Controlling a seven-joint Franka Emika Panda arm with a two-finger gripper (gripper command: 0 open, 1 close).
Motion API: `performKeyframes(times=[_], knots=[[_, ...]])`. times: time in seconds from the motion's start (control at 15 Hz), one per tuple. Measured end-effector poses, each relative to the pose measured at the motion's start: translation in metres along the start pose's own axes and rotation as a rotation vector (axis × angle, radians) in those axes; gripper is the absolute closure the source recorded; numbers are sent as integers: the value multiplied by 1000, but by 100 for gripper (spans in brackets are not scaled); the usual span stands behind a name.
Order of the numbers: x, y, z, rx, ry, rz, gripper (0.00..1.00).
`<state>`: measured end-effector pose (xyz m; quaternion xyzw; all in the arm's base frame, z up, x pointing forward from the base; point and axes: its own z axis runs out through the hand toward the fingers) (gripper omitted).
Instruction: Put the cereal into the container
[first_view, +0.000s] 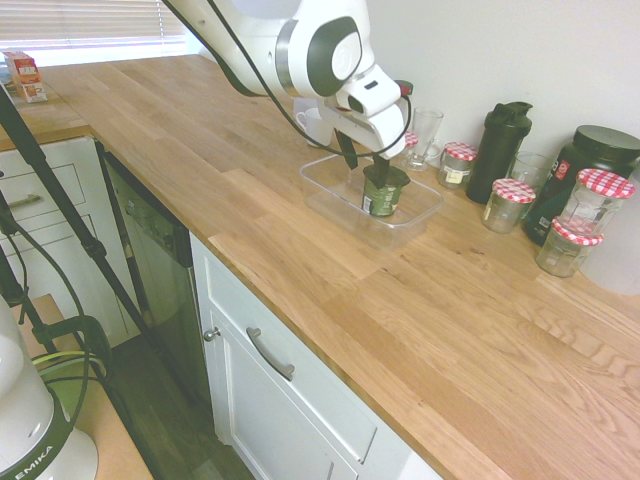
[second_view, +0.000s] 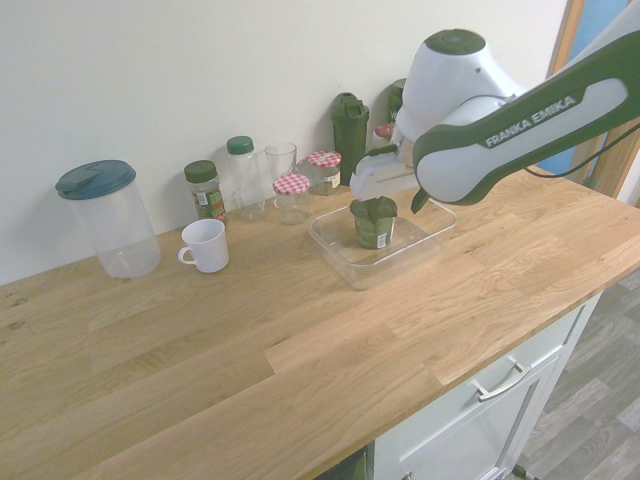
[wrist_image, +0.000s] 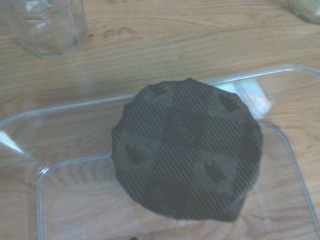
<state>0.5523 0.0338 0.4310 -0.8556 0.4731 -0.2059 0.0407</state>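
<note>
Placement, complete: your green foil-lidded cereal cup (second_view: 374, 224) upright inside the clear plastic rectangular container (second_view: 360, 278); hand (first_view: 367, 160) above, fingers spread, holding nothing; remaining for you, withdrawal only.

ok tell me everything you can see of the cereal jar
The cereal jar is short and round, with a dark green patterned cover whose edge is wavy. A pale printed label shows on its green side. It stands upright inside the clear plastic container, apparently resting on its floor. The open gripper is just above it; whether a finger touches it is unclear.
</note>
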Motion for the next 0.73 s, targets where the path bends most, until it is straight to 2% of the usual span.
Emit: performKeyframes(times=[0.4, 0.73], knots=[[-7, 26, -69, -138, -84, -53, 0], [-9, 42, -81, -217, -154, -55, 0]])
